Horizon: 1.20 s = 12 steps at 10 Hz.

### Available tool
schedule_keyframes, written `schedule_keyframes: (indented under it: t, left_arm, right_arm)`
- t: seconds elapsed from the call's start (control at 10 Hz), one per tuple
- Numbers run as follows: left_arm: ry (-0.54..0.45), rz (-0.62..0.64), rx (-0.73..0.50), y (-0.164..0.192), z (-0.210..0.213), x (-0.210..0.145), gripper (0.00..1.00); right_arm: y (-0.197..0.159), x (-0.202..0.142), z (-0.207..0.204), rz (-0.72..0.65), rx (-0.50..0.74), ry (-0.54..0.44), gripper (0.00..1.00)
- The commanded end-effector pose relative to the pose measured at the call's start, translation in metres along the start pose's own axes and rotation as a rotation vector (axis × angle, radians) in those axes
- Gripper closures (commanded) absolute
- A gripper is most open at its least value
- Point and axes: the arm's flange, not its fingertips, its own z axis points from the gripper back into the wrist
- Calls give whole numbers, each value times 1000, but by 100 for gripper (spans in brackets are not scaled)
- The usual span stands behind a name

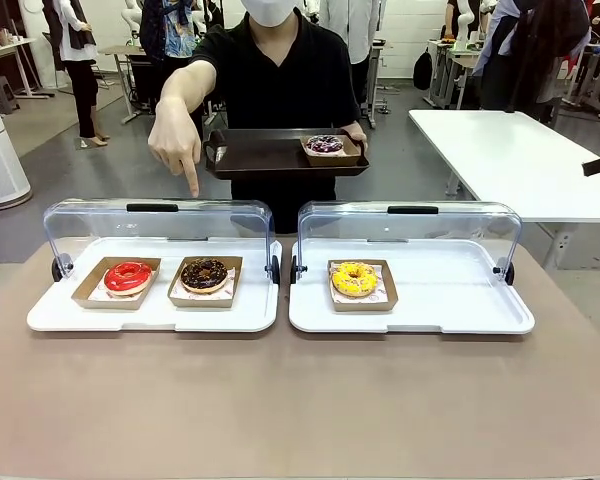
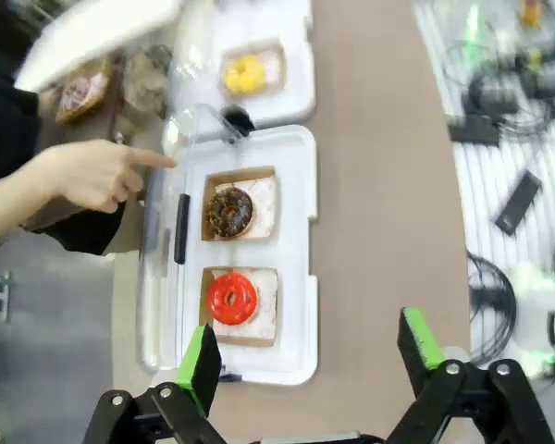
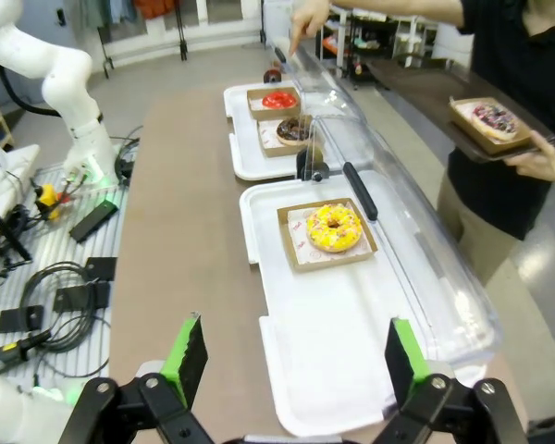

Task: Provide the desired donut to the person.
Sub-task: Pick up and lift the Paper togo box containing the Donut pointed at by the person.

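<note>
Person [image 1: 280, 75] pointed down over the left case [image 1: 50, 316], tray [image 1: 255, 158] in other hand.
L to R: red donut [image 1: 128, 277] & choc donut [image 1: 204, 274] boxed in the left case, yellow donut [image 1: 354, 279] in the right case [image 1: 460, 300]; pointing hand [image 1: 175, 147] above the choc donut; purple donut [image 1: 325, 145] on the tray. Left gripper [image 2: 310, 347] & right gripper [image 3: 294, 356] both spread wide, empty.

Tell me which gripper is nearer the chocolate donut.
Left. The left gripper looks onto the tray with the chocolate donut; the right gripper looks onto the neighbouring tray, farther off.
</note>
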Motion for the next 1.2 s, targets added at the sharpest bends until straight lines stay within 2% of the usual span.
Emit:
schedule_keyframes:
  t: [0.0,0.1,0.3,0.5,0.9,1.1]
  left_arm:
    - [281,-101,-79,4,-47,40,0]
    - [405,-139,-127,9,-87,63,0]
    - [509,-145,-216,21,-161,80,0]
    - [609,-140,-239,39,-229,87,0]
    - [552,-131,-228,62,-317,66,0]
    - [507,-150,-203,62,-322,63,0]
  right_arm:
    - [0,1,0,-2,1,-21,0]
    - [0,1,0,-2,1,-21,0]
    - [0,1,0,-2,1,-21,0]
    - [0,1,0,-2,1,-21,0]
    - [0,1,0,-2,1,-21,0]
    - [0,1,0,-2,1,-21,0]
